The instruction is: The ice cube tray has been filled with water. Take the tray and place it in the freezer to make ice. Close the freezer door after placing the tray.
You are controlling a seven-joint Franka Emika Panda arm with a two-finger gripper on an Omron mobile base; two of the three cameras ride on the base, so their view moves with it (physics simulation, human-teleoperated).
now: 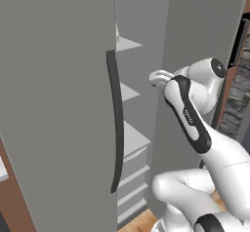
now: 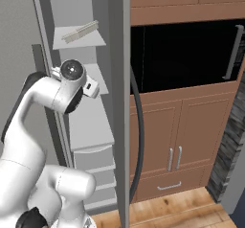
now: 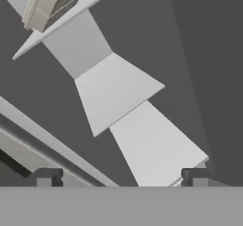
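The ice cube tray stands on its side edge on the top white shelf inside the freezer; the hand view shows the tray at its upper left. The freezer's right door stands swung out, edge-on in the right base view, with its dark bar handle on the outer side. My gripper is open with nothing between its fingers, well below the tray and facing the lower shelves. My hand is at the mouth of the compartment, beside the open door's inner face.
The left door is closed, its dark handle beside the opening. White drawers fill the compartment's bottom. Brown wooden cabinets and a dark oven recess stand right of the open door.
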